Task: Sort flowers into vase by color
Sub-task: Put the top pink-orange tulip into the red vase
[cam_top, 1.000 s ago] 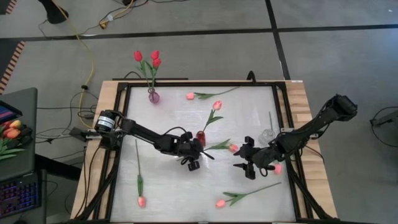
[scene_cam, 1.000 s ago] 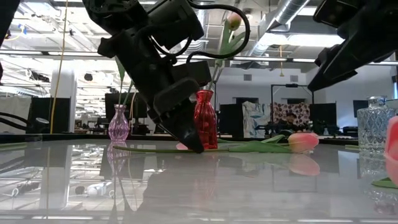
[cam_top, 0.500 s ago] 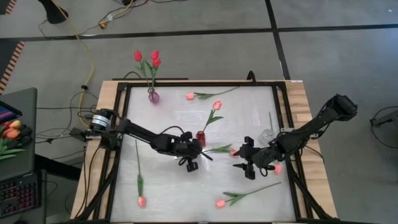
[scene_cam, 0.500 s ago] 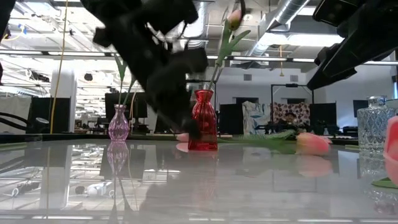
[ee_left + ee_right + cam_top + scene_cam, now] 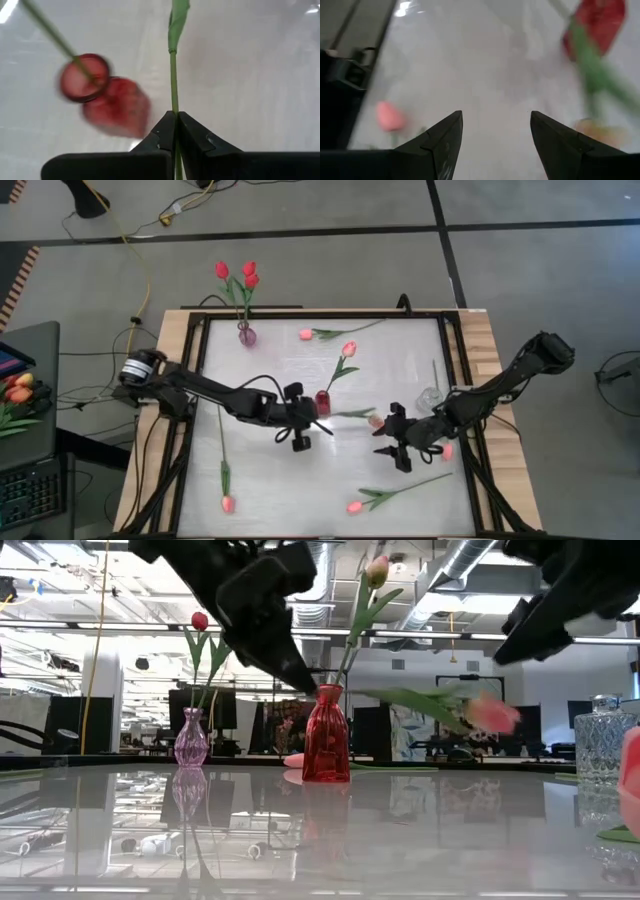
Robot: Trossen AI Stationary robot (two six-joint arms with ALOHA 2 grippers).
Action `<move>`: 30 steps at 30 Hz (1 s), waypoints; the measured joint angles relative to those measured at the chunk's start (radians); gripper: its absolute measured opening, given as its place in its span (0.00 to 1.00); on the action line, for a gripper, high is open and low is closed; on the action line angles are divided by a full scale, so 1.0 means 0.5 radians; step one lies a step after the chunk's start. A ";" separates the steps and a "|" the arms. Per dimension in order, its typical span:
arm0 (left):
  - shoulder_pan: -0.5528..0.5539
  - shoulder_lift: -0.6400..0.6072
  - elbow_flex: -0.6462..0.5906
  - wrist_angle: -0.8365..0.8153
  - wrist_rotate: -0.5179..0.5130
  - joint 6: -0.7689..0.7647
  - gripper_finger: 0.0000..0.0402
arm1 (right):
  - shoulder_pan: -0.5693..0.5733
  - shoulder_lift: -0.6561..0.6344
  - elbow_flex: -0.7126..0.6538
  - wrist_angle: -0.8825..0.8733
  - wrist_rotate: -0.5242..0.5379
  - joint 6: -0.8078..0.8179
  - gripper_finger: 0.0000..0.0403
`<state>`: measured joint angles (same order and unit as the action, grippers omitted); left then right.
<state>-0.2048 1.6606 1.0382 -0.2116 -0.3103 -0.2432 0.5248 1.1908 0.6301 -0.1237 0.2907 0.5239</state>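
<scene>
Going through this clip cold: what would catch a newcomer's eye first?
Probably the left gripper, shut on the thin green stem of a pink-headed artificial tulip and holding it off the table beside the red glass vase at mid-table, which already holds one pink tulip. Next, the small purple vase with red tulips at the far edge, and the right gripper waiting open near the held tulip.

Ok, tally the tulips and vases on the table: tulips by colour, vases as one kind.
Red tulips: 3
Pink tulips: 6
Vases: 3
Total: 12
</scene>
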 joint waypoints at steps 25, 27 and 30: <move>-0.095 -0.826 -0.334 0.209 -0.086 0.221 0.00 | 0.217 0.013 0.103 -0.005 -0.015 0.069 0.64; -0.103 -0.921 -0.499 0.527 -0.023 0.233 0.00 | 0.211 0.024 0.102 -0.002 0.012 0.036 0.64; -0.104 -1.014 -0.742 1.112 0.128 0.255 0.00 | 0.180 0.053 0.103 0.016 0.087 -0.006 0.64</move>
<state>-0.2569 1.1538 0.6672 0.3442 -0.2464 -0.1158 0.6147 1.2174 0.6815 -0.1157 0.3344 0.5207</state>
